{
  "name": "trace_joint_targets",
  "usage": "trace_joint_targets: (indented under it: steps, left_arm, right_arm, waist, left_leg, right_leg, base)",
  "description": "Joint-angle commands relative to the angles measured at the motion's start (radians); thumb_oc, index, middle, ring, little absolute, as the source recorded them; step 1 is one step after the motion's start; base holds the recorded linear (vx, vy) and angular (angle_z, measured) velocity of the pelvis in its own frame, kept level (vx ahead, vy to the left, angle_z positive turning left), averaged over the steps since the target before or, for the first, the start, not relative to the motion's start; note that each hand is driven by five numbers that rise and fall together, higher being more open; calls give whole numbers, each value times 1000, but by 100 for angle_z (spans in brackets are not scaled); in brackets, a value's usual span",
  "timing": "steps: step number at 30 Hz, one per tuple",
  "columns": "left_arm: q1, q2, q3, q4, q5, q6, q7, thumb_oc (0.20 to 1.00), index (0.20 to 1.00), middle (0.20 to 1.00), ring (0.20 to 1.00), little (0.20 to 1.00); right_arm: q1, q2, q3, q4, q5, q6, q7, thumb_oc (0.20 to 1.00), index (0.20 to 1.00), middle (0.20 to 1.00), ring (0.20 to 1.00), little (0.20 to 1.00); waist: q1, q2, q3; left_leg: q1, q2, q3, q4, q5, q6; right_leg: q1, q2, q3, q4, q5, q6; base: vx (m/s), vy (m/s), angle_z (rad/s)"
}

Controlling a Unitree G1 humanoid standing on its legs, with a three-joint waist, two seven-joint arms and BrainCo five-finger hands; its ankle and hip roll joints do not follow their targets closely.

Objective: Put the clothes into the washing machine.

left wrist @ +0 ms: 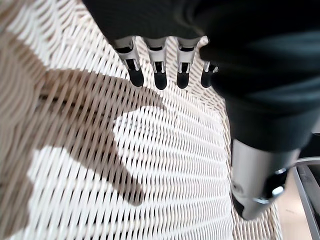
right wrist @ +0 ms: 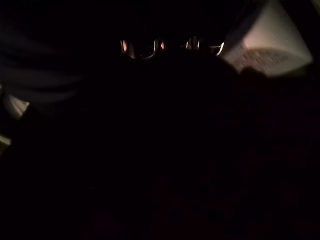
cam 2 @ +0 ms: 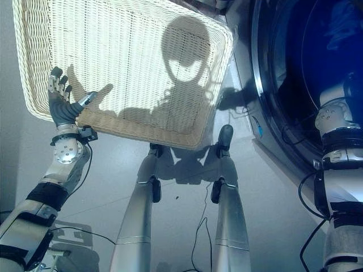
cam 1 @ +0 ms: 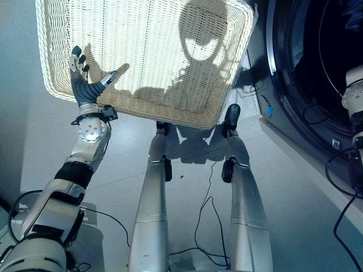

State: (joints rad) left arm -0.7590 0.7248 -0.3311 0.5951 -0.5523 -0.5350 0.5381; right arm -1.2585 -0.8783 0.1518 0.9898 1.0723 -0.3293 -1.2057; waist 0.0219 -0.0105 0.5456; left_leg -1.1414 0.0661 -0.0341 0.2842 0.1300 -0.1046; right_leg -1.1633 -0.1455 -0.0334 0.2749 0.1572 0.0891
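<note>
A pale wicker basket (cam 1: 142,113) stands on the floor with nothing in it. My left hand (cam 1: 84,85) hovers over its near left corner, open, the fingers (left wrist: 159,75) straight above the weave. The washing machine (cam 1: 283,68) stands to the right with its dark round drum (cam 2: 295,73) open. My right arm (cam 2: 334,122) reaches into the drum, and its hand is hidden in the dark there. Something blue, perhaps cloth (cam 1: 354,17), shows high inside the drum. The right wrist view is nearly black, with a pale patch (right wrist: 270,45) that I cannot identify.
Grey floor (cam 1: 34,141) lies around the basket. The washer's front edge (cam 1: 295,147) runs along the right side, close to the basket's right corner.
</note>
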Motion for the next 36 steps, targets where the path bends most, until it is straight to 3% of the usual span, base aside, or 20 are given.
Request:
trace_joint_targets:
  steps: [1, 2, 5, 8, 10, 12, 15, 19, 21, 23, 25, 36]
  left_arm:
    - [31, 19, 61, 2, -49, -27, -20, 1000, 1000, 1000, 1000, 1000]
    - [31, 21, 62, 1, -51, -24, -25, 1000, 1000, 1000, 1000, 1000]
    - [9, 32, 57, 16, -73, -11, -56, 1000, 1000, 1000, 1000, 1000]
    - [-19, 29, 40, 31, -71, -4, -60, 1000, 1000, 1000, 1000, 1000]
    - [-41, 31, 29, 44, -74, 2, -67, 1000, 1000, 1000, 1000, 1000]
    - [-63, 25, 16, 57, -69, 9, -68, 1000, 1000, 1000, 1000, 1000]
    - [-72, 15, 10, 62, -66, 9, -74, 1000, 1000, 1000, 1000, 1000]
    - [-60, -5, 8, 49, -57, 3, -79, 1000, 1000, 1000, 1000, 1000]
    - [-44, -37, 5, 25, -39, 2, -82, 1000, 1000, 1000, 1000, 1000]
    - [-28, -53, 5, 19, -22, -9, -79, 1000, 1000, 1000, 1000, 1000]
    - [-18, -68, 8, 11, -9, -12, -70, 1000, 1000, 1000, 1000, 1000]
    - [101, -192, 88, -49, 96, -62, -46, 1000, 1000, 1000, 1000, 1000]
  right_arm:
    - [4, -326, 43, -14, 22, 21, 61, 1000, 1000, 1000, 1000, 1000]
    - [-1, -325, 54, -15, 41, 38, 80, 1000, 1000, 1000, 1000, 1000]
    - [-16, -298, 100, 56, 107, 231, 305, 1000, 1000, 1000, 1000, 1000]
    - [-23, -272, 128, 113, 123, 282, 373, 1000, 1000, 1000, 1000, 1000]
    - [-29, -246, 141, 154, 107, 356, 437, 1000, 1000, 1000, 1000, 1000]
    - [-39, -219, 160, 183, 63, 391, 446, 1000, 1000, 1000, 1000, 1000]
    - [-42, -191, 162, 201, 36, 385, 440, 1000, 1000, 1000, 1000, 1000]
    - [-22, -153, 150, 150, -112, 326, 368, 1000, 1000, 1000, 1000, 1000]
    - [10, -108, 145, 35, -286, 286, 248, 1000, 1000, 1000, 1000, 1000]
    - [47, -78, 150, -86, -459, 320, 172, 1000, 1000, 1000, 1000, 1000]
    - [73, -60, 149, -170, -529, 351, 135, 1000, 1000, 1000, 1000, 1000]
    - [497, 123, -10, -653, -1076, 425, 172, 1000, 1000, 1000, 1000, 1000]
  waist:
    - [-42, -15, -26]
    - [-41, -16, -26]
    - [-34, -14, -26]
    - [-27, -12, -26]
    - [-21, -10, -26]
    - [-14, -7, -26]
    - [-10, -1, -26]
    - [-9, 5, -26]
    - [-13, 12, -26]
    - [-19, 15, -26]
    - [-23, 19, -26]
    - [-63, 24, -26]
  left_leg:
    - [60, -20, -55, 1, -78, 31]
    - [60, -21, -56, 2, -78, 31]
    - [60, -22, -56, 3, -74, 33]
    - [57, -27, -57, 5, -73, 36]
    - [56, -29, -58, 7, -72, 35]
    - [54, -32, -60, 9, -73, 35]
    - [49, -30, -59, 12, -73, 33]
    - [48, -33, -57, 11, -76, 36]
    - [45, -35, -52, 9, -78, 38]
    - [45, -36, -44, 10, -78, 39]
    - [50, -38, -37, 5, -77, 40]
    - [70, -36, 11, 3, -74, 45]
  right_leg:
    - [73, 71, -70, 56, -51, 27]
    - [73, 71, -70, 54, -51, 26]
    - [77, 67, -74, 55, -51, 22]
    - [76, 66, -77, 50, -50, 19]
    - [76, 63, -82, 49, -48, 19]
    - [76, 60, -85, 47, -49, 18]
    - [72, 56, -87, 51, -48, 19]
    - [69, 53, -88, 46, -44, 23]
    - [63, 52, -83, 44, -43, 24]
    - [63, 51, -81, 40, -40, 27]
    - [64, 53, -76, 36, -42, 27]
    - [73, 48, -44, 26, -43, 38]
  base:
    - [0, 0, 0]
    - [0, 0, 0]
    - [4, -10, 0]
    - [5, -11, 0]
    - [0, 0, 0]
    - [0, 0, 0]
    - [0, 0, 0]
    - [-1, 8, 0]
    - [-14, 69, 1]
    - [-24, 94, 0]
    - [-17, 91, 0]
    - [-22, 88, -4]
